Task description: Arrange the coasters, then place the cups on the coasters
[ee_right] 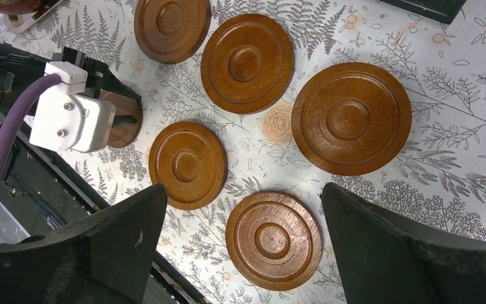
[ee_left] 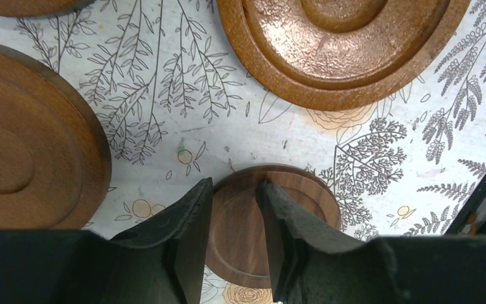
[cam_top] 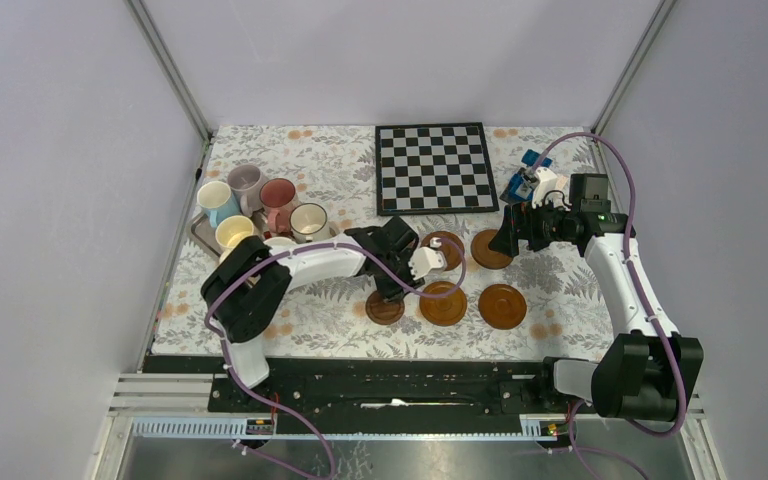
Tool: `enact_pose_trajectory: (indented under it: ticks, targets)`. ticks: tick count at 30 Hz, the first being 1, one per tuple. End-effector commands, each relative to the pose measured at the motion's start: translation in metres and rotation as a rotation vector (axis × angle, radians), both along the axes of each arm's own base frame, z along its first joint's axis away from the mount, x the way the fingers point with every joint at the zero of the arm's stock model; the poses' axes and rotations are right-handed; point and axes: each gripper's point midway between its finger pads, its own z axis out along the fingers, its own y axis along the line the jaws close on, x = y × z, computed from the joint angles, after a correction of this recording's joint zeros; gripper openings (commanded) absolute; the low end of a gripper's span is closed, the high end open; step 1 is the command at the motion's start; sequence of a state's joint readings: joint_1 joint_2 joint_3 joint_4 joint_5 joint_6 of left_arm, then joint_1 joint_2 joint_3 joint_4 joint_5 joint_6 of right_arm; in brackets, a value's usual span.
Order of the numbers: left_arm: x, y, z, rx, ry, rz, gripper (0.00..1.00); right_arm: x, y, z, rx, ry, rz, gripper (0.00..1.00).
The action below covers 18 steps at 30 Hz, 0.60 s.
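The left hand is pointed down over the small dark brown round wooden coaster, its jaws parted only narrowly. The disc's ringed face is seen lying flat between the fingers and to the right of the right one, so nothing is judged to be pinched. Whether the tips touch the wood cannot be told. This disc lies at the near left end of the group on the floral-clothed counter, probably so that a near row is begun beside the lighter brown wooden coasters to its right.

The right hand is spread wide and empty above the far right of the group, presumably raised so that the discs are left free.

The small handled ceramic cups are gathered at the far left on a grey rectangular metal tray, well apart from the coasters. None is yet set on a disc.

One white cup is half hidden behind the left arm. In the top view only five discs are made out, one of them partly covered by the left wrist. Six are counted in the right wrist view, where the dark one is largely masked by the white camera housing. A blue block toy beside the black-and-white chessboard is partly hidden by the right arm.
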State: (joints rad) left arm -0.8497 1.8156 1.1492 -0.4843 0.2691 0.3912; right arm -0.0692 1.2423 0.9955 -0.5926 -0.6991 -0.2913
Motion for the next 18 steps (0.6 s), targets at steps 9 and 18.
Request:
enact_pose_trajectory:
  ticks: [9,18]
  targets:
    - [0.015,0.002,0.037,-0.042,-0.056,0.061,0.56,0.001,0.003,0.006,0.028,-0.019,0.013,1.0]
    - [0.07,0.02,0.17,-0.32,-0.214,0.321,0.98,0.005,0.001,0.012,0.016,-0.049,0.009,1.0]
